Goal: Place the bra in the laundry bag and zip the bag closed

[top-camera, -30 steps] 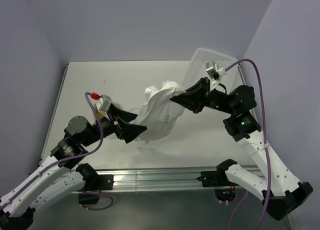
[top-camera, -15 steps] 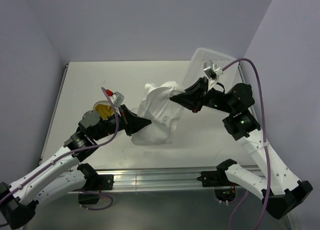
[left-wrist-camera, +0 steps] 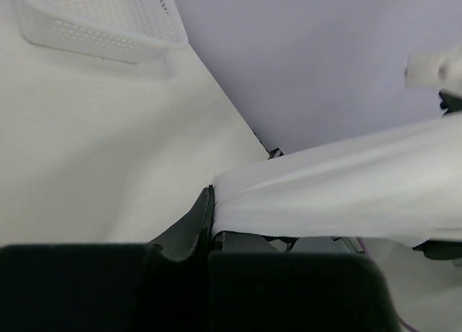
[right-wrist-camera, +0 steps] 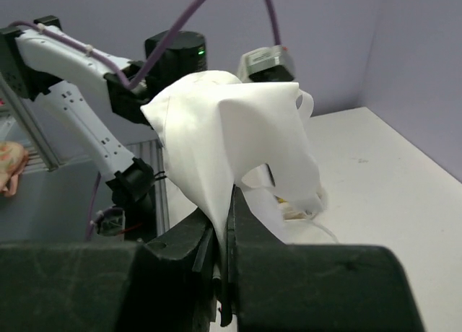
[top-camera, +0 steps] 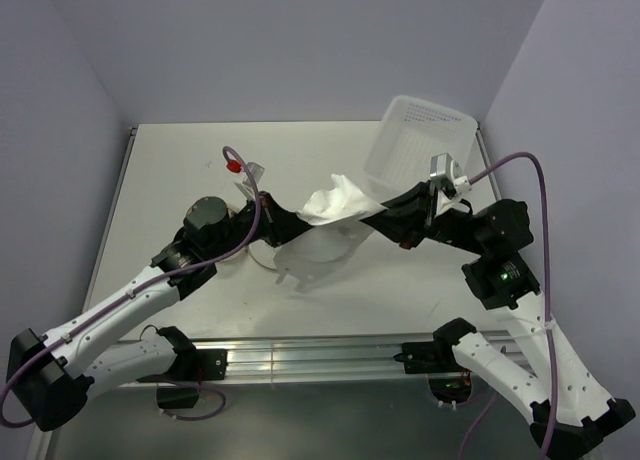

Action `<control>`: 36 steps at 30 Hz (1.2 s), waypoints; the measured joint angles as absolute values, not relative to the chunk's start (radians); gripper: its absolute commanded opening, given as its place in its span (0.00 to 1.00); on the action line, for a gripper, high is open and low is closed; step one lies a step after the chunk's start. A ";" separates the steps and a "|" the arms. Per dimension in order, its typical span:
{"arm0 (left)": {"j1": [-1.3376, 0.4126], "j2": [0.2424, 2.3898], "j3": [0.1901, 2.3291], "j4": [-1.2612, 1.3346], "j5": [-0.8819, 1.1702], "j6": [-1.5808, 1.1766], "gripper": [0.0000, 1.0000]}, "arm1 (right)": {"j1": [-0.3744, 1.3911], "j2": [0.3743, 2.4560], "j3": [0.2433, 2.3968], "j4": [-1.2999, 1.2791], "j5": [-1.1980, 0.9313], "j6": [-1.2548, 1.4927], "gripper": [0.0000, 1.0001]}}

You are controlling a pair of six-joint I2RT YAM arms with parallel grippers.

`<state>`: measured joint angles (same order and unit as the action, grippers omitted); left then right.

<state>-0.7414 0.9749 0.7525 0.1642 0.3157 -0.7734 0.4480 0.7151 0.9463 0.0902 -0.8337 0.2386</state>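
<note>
Top external view: the bra (top-camera: 338,196), likely light and limp, hangs over the tabletop's (top-camera: 180,170) middle, the left gripper (top-camera: 298,219) and right gripper (top-camera: 369,212) each pinching a fabric edge.

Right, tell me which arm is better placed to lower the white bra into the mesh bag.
Left, narrowly. The left gripper and right gripper are both shut on the white fabric bra. The left hangs at the round whitish mesh laundry bag; the right sits past its far edge.

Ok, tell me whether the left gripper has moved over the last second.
Yes. The left gripper went up-frame and rightward, nearer the white plastic tray.
</note>
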 measured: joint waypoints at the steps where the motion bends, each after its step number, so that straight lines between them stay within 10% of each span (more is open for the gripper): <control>1: -0.731 0.985 0.766 0.157 0.316 -0.780 0.00 | 0.450 0.701 0.927 0.099 -0.844 0.244 0.11; 3: -0.710 0.999 0.789 0.143 0.317 -0.789 0.00 | 0.455 0.668 0.870 0.133 -0.860 0.263 0.16; 7: -0.668 1.022 0.838 0.110 0.310 -0.799 0.00 | 0.477 0.592 0.740 0.155 -0.874 0.308 0.66; 10: -0.649 1.026 0.866 0.089 0.290 -0.799 0.00 | 0.500 0.537 0.665 0.162 -0.876 0.343 0.83; 28: -0.654 0.946 0.862 0.127 0.285 -0.751 0.00 | 0.510 0.698 0.780 0.043 -0.442 0.427 0.91; 36: -0.669 0.926 0.876 0.045 0.421 -0.673 0.00 | 0.506 0.798 0.771 0.089 -0.586 0.332 0.92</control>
